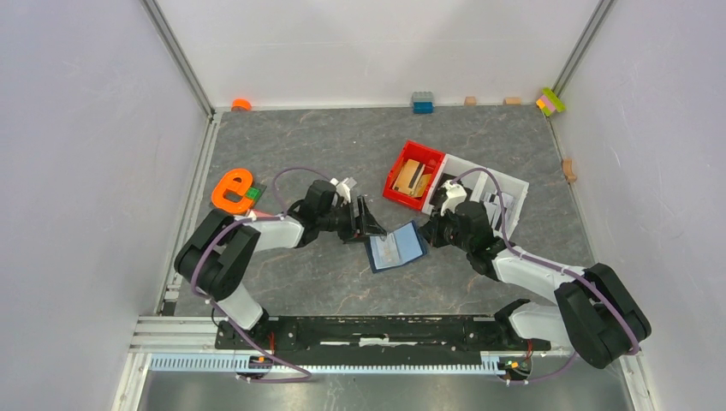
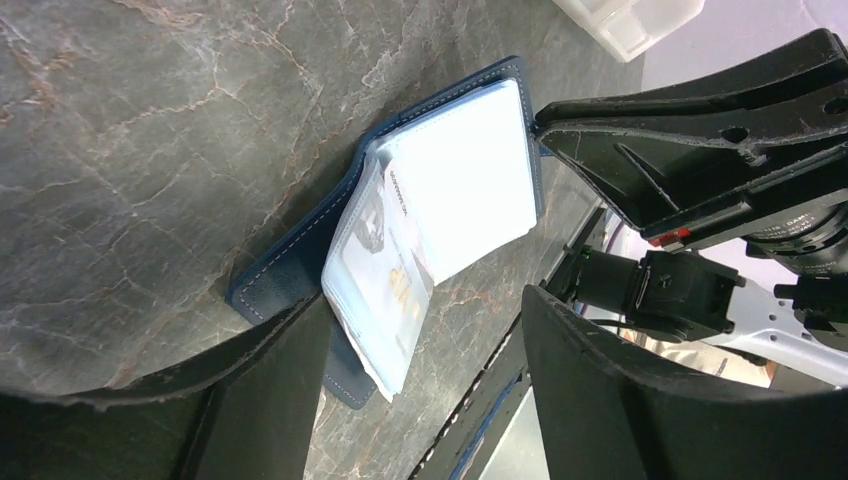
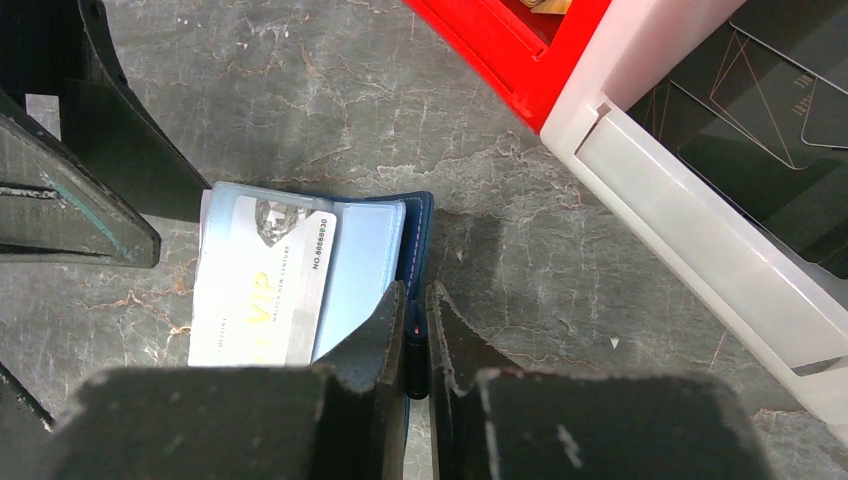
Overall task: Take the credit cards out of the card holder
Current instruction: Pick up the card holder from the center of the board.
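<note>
Currently the card holder [image 1: 396, 247] is held open in a bent V between the two sets of jaws. Its long axis runs from one gripper to the other, and its fold lies crosswise to that line. The right gripper [image 3: 415, 325] has its jaws closed on the navy cover at the end nearest it, with the edge pinched between the fingertips. The left gripper [image 2: 420, 305] has its jaws spread wide, and the opposite end of the card holder lies in the gap between them. Whether either finger touches it I cannot tell. A pale credit card [image 3: 265, 290] sits in the pocket on the half farther from the right jaws, its long axis parallel to the fold and to the right fingers. A red tray [image 3: 520, 80] and a white tray [image 3: 700, 220] lie beyond the right jaws, off to one side.
</note>
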### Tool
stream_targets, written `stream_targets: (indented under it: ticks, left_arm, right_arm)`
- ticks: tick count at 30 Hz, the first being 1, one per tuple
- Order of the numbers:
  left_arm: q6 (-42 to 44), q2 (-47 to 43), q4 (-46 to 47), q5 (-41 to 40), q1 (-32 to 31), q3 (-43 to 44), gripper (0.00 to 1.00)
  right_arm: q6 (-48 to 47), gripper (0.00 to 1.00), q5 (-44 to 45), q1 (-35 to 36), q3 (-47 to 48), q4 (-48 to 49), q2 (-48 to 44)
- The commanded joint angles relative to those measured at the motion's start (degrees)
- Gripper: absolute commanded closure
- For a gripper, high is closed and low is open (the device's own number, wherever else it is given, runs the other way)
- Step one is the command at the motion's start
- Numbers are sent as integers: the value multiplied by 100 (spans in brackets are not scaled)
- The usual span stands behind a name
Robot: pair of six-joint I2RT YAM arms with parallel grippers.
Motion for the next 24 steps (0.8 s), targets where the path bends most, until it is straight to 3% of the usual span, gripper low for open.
stream_targets:
  ticks: [1, 6, 9, 18, 19, 22, 24]
  left_arm:
    - [-31, 88, 373, 131, 24, -1, 24]
    - [-137, 570, 386, 396, -40, 195, 25]
    - [-164, 702, 384, 505, -59, 269, 32]
    - [-119, 607, 652, 599, -97, 231, 86]
    - [-102, 554, 679, 582, -91, 214, 91]
    - [-73, 416, 750, 546, -56, 142, 98]
    - [-63, 365, 774, 542, -37, 115, 98]
  right_arm:
    - [3, 98, -19, 23, 11, 116, -31]
    - [2, 98, -34, 23, 15, 117, -18]
    - [3, 98, -53, 23, 15, 116, -21]
    - [2, 95, -57, 23, 22, 108, -24]
    - [-4, 90, -40, 23, 30, 92, -36]
    - [-80, 58, 168, 25, 140, -170, -111]
    - [-159, 50, 366, 24, 180, -327, -254]
